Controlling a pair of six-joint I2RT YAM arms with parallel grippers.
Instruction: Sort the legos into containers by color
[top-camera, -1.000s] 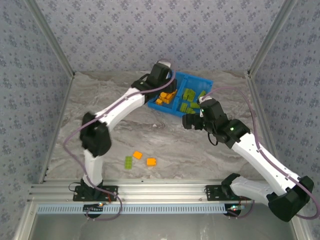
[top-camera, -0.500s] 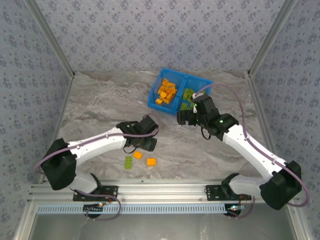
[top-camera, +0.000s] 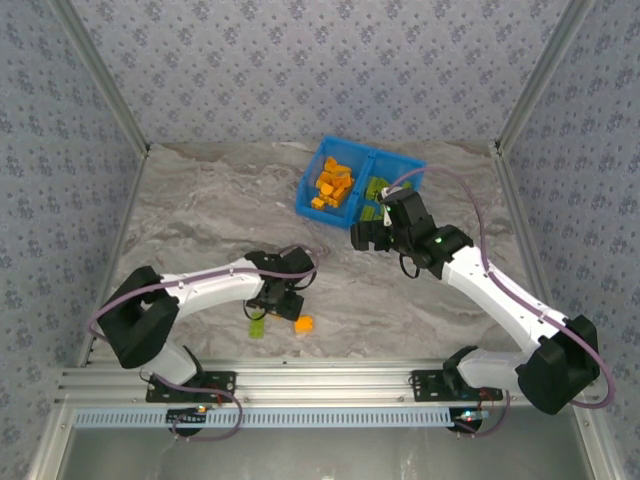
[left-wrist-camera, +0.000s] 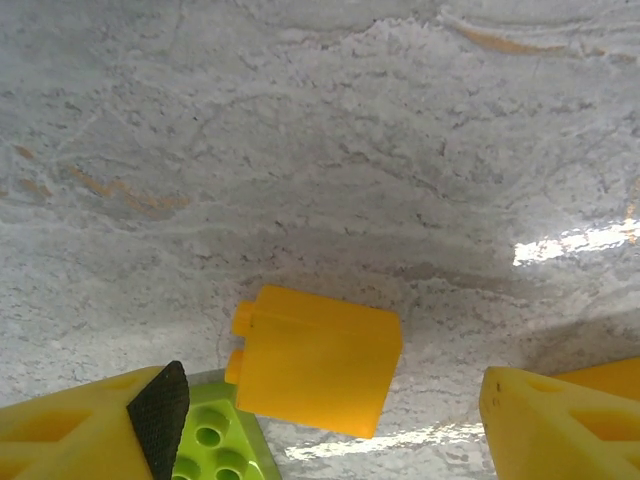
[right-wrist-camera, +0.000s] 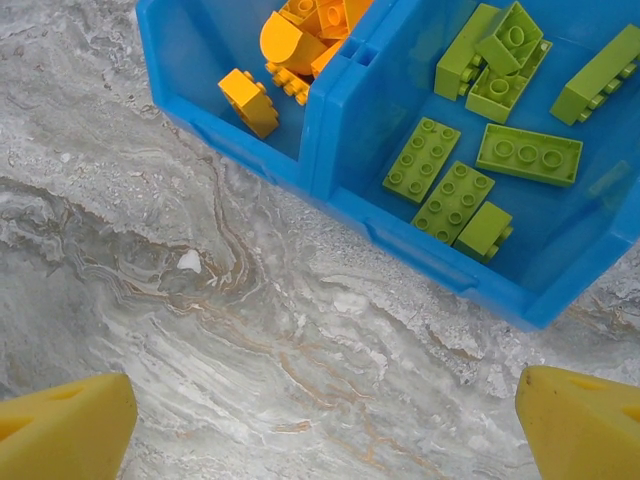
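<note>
Left gripper (left-wrist-camera: 325, 410), spread wide and empty, straddles an orange plastic brick (left-wrist-camera: 318, 360) beside a lime green studded brick (left-wrist-camera: 215, 445), lower centre overhead. Right gripper (right-wrist-camera: 320, 410) gapes empty by the blue plastic divided bin (right-wrist-camera: 260, 150), upper centre, where the rest lie sorted.

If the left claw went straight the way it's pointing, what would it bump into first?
Most likely the orange brick lying on the table, straight ahead in the gap of the open left gripper. The green brick sits off to the side. Depth is hard to judge.
</note>
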